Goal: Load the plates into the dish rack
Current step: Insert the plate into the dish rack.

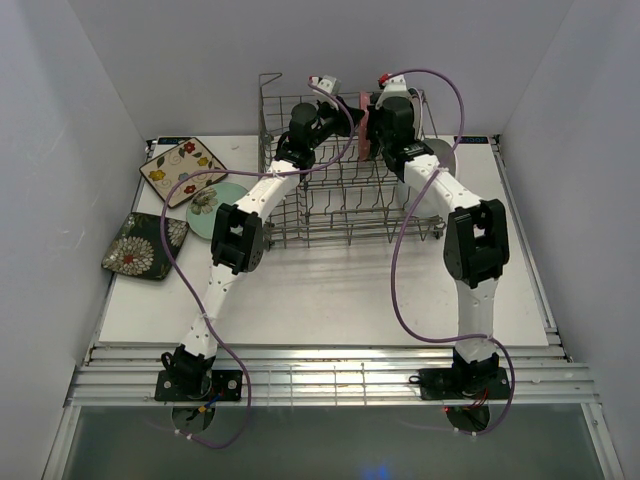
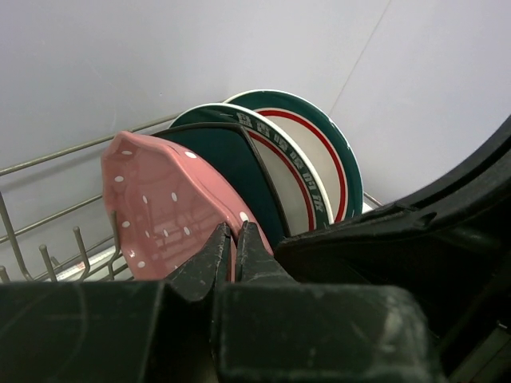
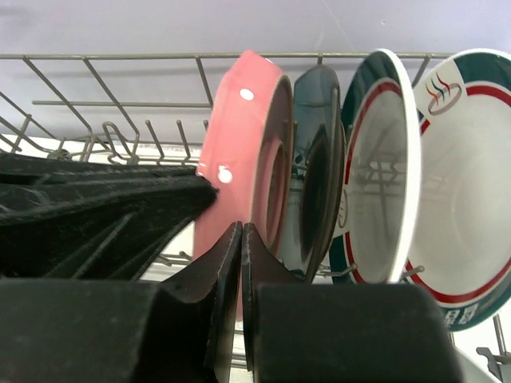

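Observation:
Inside the dish rack (image 1: 330,215) a pink dotted plate (image 2: 160,207) stands on edge in front of a dark teal square plate (image 2: 235,163) and two teal-and-red-rimmed plates (image 2: 291,171). My left gripper (image 2: 233,227) is shut on the pink plate's rim, a sliver of pink showing between its tips. From the other side my right gripper (image 3: 241,227) is shut with nothing in it, its tips in front of the pink plate (image 3: 239,136). Outside the rack, on the table's left, lie a cream floral square plate (image 1: 182,170), a mint round plate (image 1: 215,205) and a dark floral square plate (image 1: 145,245).
Rows of upright tines (image 3: 152,140) and the rack's tall wire side (image 3: 120,56) stand left of the pink plate. A white plate (image 1: 447,157) shows at the rack's right end behind my right arm. White walls enclose the table on three sides.

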